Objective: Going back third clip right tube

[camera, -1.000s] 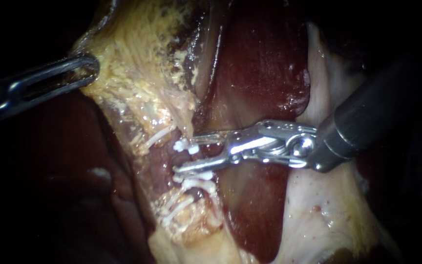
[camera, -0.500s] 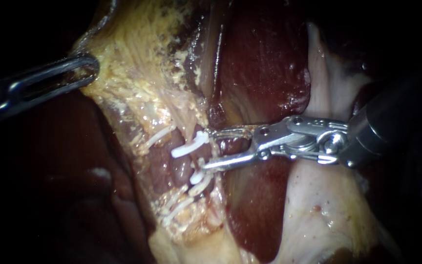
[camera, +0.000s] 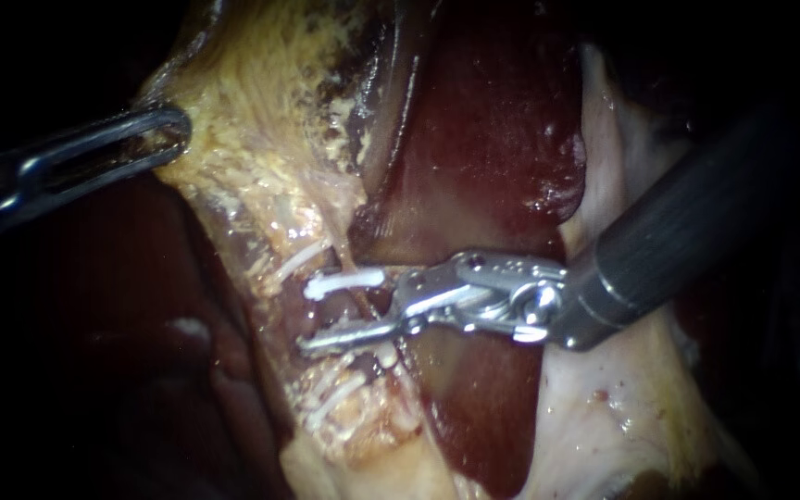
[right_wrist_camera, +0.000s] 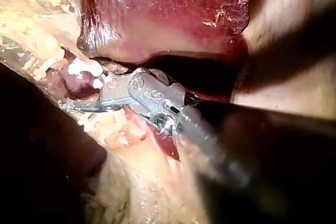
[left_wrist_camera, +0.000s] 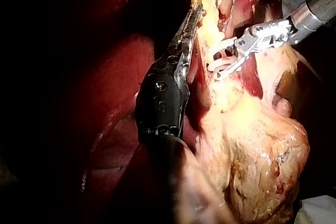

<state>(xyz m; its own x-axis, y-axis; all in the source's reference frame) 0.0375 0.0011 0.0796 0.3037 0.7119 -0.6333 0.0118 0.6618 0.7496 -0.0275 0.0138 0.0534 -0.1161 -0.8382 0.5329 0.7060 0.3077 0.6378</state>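
Note:
My right instrument (camera: 328,315) comes in from the upper right with its jaws open. A white clip (camera: 344,281) lies along the upper jaw, and the lower jaw reaches further left below it. A thin pinkish tube (camera: 364,302) crosses the gap between them. Other white clips (camera: 300,260) (camera: 337,389) sit on the tissue just above and below the jaws. My left instrument (camera: 167,130) is shut on the edge of the yellow fatty tissue (camera: 261,139) at upper left and holds it taut. In the left wrist view its jaws (left_wrist_camera: 192,18) lie along that tissue, with my right instrument (left_wrist_camera: 221,61) beyond them.
Dark red liver (camera: 493,139) fills the upper middle behind the right instrument's jaws. Pale whitish tissue (camera: 604,407) lies under the right shaft. In the right wrist view the liver's edge (right_wrist_camera: 157,30) hangs close above the jaws (right_wrist_camera: 73,90).
My right instrument pulled back to the right, then moved left again, and its open jaws now reach further left across the tube. The left instrument has held still.

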